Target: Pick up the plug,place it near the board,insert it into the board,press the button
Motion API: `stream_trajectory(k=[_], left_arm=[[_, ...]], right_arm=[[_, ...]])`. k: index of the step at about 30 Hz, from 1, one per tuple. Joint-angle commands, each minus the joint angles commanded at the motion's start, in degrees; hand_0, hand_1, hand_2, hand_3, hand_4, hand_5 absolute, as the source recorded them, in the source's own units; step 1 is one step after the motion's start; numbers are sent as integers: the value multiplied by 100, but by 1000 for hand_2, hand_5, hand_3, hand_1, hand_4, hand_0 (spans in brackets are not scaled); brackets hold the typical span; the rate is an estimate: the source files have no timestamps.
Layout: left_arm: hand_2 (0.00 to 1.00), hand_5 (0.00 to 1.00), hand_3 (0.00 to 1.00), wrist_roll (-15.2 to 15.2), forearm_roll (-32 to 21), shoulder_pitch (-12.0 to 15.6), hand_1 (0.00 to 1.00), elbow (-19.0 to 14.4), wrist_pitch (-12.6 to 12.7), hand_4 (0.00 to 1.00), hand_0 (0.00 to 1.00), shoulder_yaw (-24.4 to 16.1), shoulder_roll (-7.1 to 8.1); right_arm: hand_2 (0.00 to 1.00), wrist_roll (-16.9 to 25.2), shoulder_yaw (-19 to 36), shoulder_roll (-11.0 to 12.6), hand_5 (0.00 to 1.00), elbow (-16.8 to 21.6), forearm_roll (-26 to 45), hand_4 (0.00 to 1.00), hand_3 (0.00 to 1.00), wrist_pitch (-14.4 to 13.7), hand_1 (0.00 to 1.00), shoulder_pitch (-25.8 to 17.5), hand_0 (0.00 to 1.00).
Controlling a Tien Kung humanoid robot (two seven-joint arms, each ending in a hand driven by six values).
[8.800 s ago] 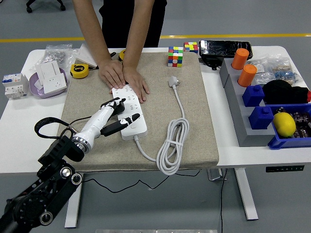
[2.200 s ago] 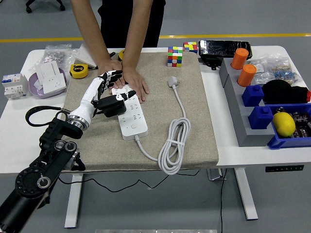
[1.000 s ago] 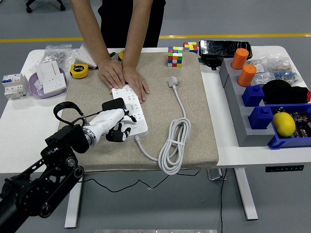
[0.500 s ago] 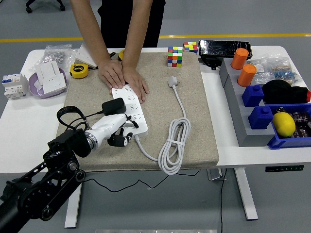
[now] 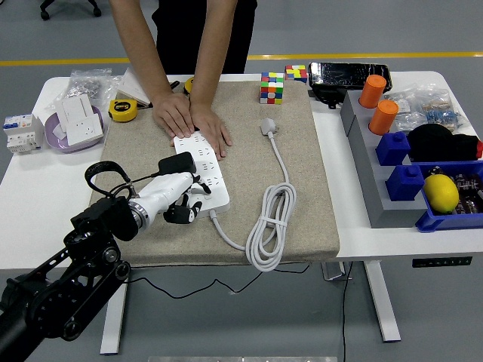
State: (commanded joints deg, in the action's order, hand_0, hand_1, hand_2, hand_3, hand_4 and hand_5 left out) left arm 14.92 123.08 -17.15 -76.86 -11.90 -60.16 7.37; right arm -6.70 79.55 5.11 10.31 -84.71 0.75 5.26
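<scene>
- Plug (image 5: 176, 163), a black block, sits on the left edge of the white board (image 5: 201, 173), about halfway along, apparently seated in a socket, though from this height I cannot see whether it is fully home
- left hand (image 5: 175, 194) hangs over the board's near end, just beside the plug; its fingers (image 5: 189, 213) are curled downward and grip nothing, their dark tips touching or nearly touching the board's near-left corner
- a person at the far side of the desk (image 5: 355, 219) has both hands (image 5: 192, 121) flat on the board's far end, pinning it to the beige mat (image 5: 302, 188)
- my guess is that the button press is the step in hand; the button itself is too small to make out, probably near the end where the white cable (image 5: 264, 226) leaves
- to do it well, one fingertip should go straight down on the button, the others lifted clear of the plug so it is not knocked loose
- press lightly; the near end is not held and could tip or slide on the mat
</scene>
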Motion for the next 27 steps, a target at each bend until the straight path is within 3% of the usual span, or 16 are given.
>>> stream_trajectory(k=[11, 27], left_arm=[[150, 2, 658, 84, -45, 24, 24, -81, -173, 501, 173, 97, 45], [149, 2, 660, 52, 8, 43, 24, -169, -112, 501, 173, 110, 2]], right_arm=[[741, 3, -1, 2, 798, 0, 9, 998, 757, -3, 745, 9, 819], [740, -1, -19, 2, 798, 0, -10, 998, 757, 4, 745, -15, 819]])
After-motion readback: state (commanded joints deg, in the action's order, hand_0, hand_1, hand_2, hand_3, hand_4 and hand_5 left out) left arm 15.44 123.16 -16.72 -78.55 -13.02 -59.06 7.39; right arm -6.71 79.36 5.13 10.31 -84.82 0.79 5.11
